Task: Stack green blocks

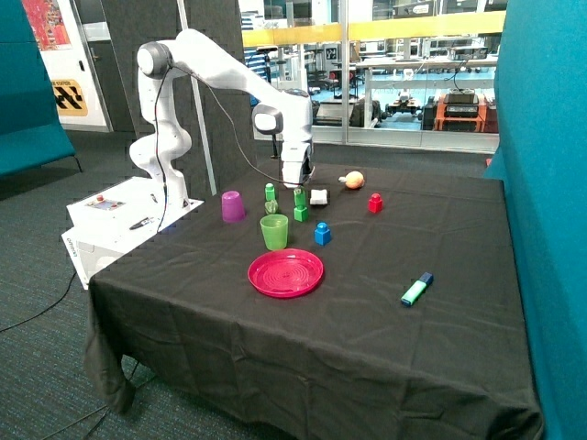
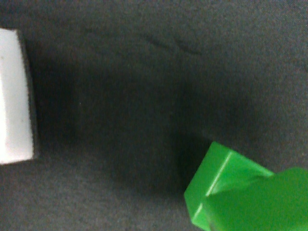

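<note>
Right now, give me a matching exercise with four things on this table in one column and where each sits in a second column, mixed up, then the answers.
Things:
1. purple cup
2. blue block
3. marker
4. white block

Places:
A. lying alone toward the table's near corner, far from the arm
B. beside the green cup, just behind the red plate
C. next to the gripper, between it and the orange fruit
D. upside down, at the end of the row nearest the robot's base

Pairs: 1-D, 2-B, 3-A, 4-C
</note>
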Tool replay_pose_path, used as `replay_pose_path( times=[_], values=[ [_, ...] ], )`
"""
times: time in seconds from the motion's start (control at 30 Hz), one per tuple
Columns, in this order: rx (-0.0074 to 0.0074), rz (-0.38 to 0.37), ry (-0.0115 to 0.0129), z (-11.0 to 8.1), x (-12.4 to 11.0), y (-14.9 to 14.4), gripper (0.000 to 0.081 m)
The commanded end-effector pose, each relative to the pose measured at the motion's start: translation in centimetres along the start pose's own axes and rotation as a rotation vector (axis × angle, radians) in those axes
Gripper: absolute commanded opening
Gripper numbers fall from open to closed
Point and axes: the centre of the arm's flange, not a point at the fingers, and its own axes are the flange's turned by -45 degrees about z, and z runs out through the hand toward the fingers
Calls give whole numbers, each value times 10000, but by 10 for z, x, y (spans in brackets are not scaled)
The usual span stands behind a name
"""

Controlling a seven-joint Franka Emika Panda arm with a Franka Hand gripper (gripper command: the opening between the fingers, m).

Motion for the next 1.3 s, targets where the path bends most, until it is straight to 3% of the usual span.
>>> replay_pose_path(
  times=[0.0,0.7,0.87,0.9,1.23,1.27],
  values=[
    [25,19,-69,0,6,3,0],
    [25,-141,-69,11,5,-2,0],
    [24,142,-69,13,4,-6,0],
    [25,-118,-69,13,4,-6,0],
    [26,-219,-69,17,1,-3,0],
    [25,7,-69,18,1,-3,0]
  ],
)
